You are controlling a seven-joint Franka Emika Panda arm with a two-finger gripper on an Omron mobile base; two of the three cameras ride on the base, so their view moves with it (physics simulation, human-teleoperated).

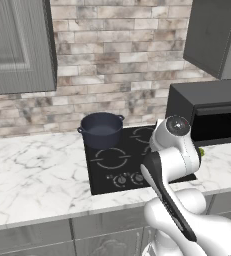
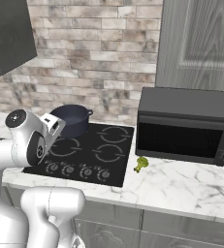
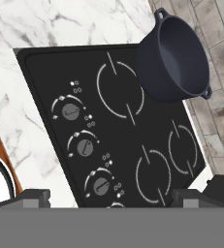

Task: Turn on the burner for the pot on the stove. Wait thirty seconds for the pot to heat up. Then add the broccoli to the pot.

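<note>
1. In the left base view you see the pot (image 1: 101,129) on the far-left ring of the stove (image 1: 103,170), at about 9 o'clock from the arm's (image 1: 173,150) upper joint. The arm covers the stove's right half, so you can make out only two knobs (image 1: 120,180) along the near edge. At 3 o'clock from that joint a sliver of green, the broccoli (image 1: 201,151), peeks past the arm on the counter (image 1: 32,165); most of it is hidden. The microwave (image 1: 207,110) is cut off at the right edge.

2. In the right base view the stove (image 2: 99,167) is plainer: four rings and four knobs (image 2: 68,170) in a row. The pot (image 2: 74,117) stands on the far-left ring, its near-left side covered by the arm (image 2: 28,140). The broccoli (image 2: 141,164) lies on the counter (image 2: 181,186) just right of the stove, in front of the microwave (image 2: 184,128), at about 4 o'clock from the pot and well apart from it. You cannot make out the claw's fingers here.

3. In the hand view the claw (image 3: 111,197) stands wide, holding nothing; its tips sit at 7 and 5 o'clock, cut by the bottom band. The pot (image 3: 174,58) is at 1 o'clock, empty. Three knobs (image 3: 85,147) run down the left of the stove (image 3: 128,140); a fourth is barely visible at 6 o'clock.
</note>
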